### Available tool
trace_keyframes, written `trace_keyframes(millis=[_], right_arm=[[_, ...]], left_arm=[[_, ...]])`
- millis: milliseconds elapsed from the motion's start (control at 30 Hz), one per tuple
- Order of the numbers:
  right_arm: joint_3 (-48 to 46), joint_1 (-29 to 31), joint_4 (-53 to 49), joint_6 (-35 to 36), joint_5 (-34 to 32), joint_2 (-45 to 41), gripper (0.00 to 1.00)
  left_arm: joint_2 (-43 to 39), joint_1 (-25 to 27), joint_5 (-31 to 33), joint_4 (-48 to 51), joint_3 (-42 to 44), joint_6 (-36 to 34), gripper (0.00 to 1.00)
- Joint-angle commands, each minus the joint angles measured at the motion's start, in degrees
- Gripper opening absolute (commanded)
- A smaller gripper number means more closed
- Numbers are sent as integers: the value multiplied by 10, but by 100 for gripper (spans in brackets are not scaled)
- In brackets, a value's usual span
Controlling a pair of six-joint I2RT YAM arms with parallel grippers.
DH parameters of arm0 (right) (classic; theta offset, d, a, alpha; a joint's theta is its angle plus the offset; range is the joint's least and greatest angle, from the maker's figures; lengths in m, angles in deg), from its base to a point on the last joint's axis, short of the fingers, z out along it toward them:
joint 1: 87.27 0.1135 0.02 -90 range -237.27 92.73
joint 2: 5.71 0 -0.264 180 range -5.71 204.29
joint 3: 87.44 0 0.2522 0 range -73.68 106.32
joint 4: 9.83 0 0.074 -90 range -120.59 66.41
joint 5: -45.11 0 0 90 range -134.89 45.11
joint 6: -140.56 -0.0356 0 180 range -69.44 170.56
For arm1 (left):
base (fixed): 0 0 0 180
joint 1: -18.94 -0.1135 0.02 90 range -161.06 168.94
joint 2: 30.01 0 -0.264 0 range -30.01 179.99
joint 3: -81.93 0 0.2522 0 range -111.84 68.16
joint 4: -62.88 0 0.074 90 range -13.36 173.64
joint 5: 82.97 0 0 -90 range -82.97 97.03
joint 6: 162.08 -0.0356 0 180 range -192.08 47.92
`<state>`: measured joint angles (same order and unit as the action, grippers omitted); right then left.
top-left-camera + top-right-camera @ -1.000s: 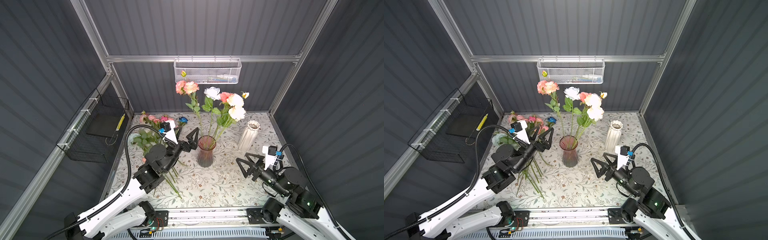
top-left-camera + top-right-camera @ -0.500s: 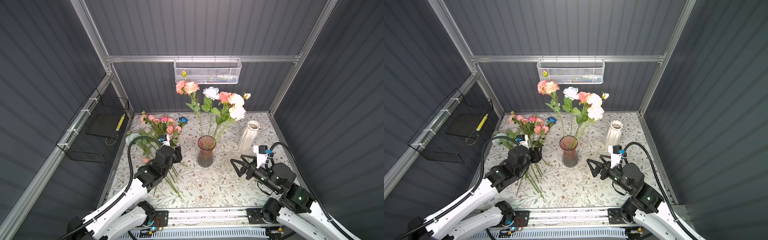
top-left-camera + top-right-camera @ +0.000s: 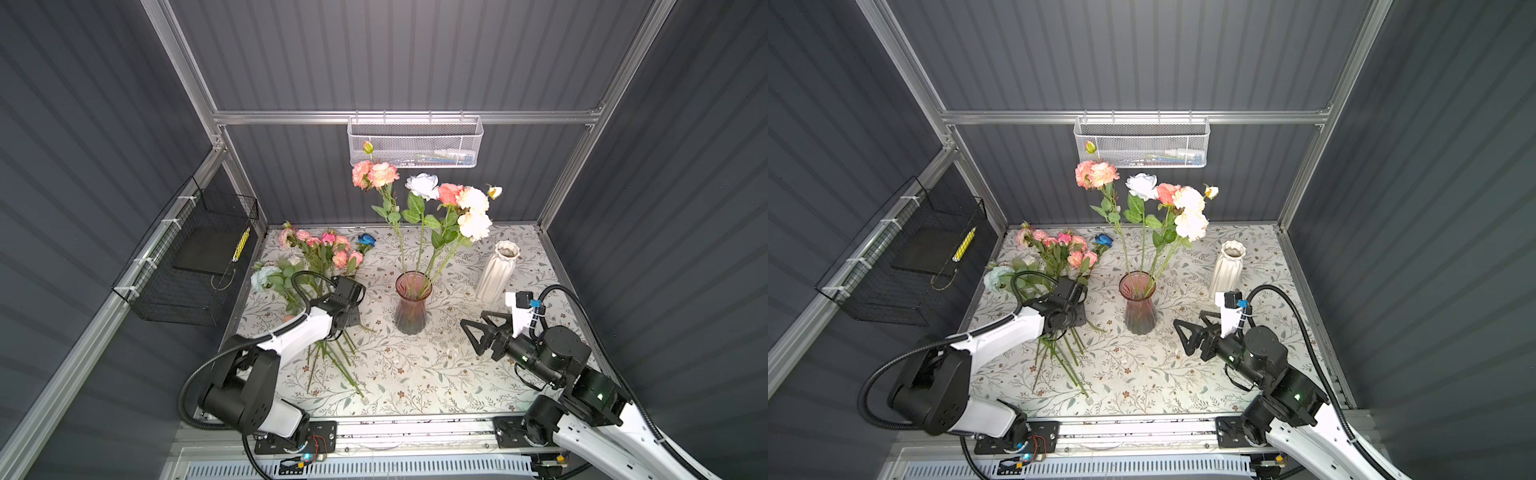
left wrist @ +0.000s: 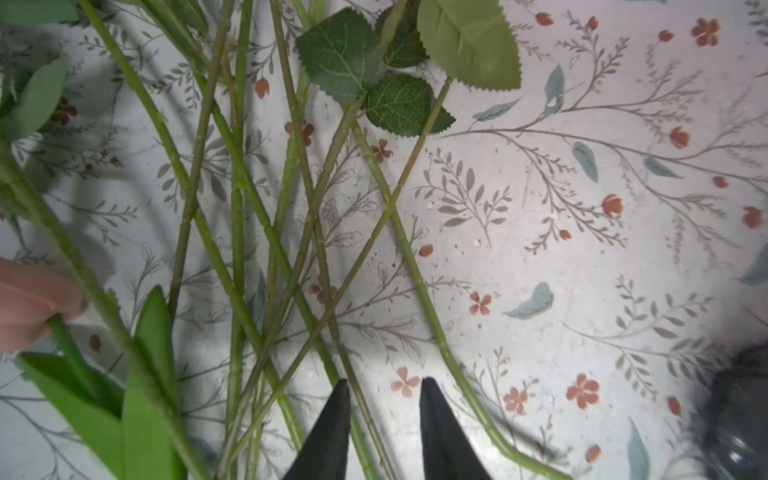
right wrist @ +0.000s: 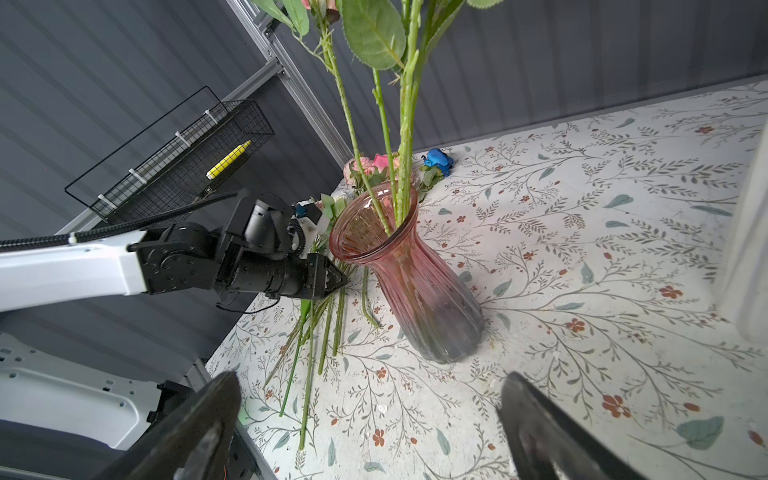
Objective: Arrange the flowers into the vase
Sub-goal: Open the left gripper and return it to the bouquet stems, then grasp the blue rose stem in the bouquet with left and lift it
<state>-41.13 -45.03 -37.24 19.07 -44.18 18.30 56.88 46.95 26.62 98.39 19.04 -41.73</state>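
Lowered and swung away from the rim of the pink vase (image 3: 409,303) over the last second: left gripper (image 4: 383,386), now down on the crossed stems (image 4: 291,270) of the loose flowers (image 3: 320,257) left of the vase. Tips drawn in from wide to a narrow gap, tabletop visible between, one stem just against a tip, nothing clearly clamped. Edged slightly closer to the vase from its right: right gripper (image 3: 471,337), jaws wide, empty. Several blooms (image 3: 424,195) already standing in the vase. Likely risks: pinching two overlapping stems at once, or dragging neighbours up by their leaves (tangled pile); sweeping a long stem into the vase or its tall blooms and tipping it. Open table (image 3: 415,374) in front of the vase; tighter to its left, toward the black wire basket (image 3: 187,257); white vase (image 3: 494,270) near, to its right and slightly behind.
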Motion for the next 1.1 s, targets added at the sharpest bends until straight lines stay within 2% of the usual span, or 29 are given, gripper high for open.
trace_keyframes(millis=[0, 167, 567, 967, 1067], right_arm=[[-5, -2, -1, 5, 4, -7, 99], [-3, -3, -7, 7, 2, -14, 98], [-3, -4, -19, 11, -7, -27, 99], [-2, -4, -25, 11, -14, -38, 99], [-1, -4, -25, 11, -14, -38, 99]], left_arm=[[44, -2, 53, 22, -44, -30, 30], [103, -2, 102, 35, -85, -53, 30], [172, -2, 131, 25, -118, -78, 33], [173, -2, 123, 8, -117, -87, 2], [146, -2, 122, -4, -107, -89, 0]])
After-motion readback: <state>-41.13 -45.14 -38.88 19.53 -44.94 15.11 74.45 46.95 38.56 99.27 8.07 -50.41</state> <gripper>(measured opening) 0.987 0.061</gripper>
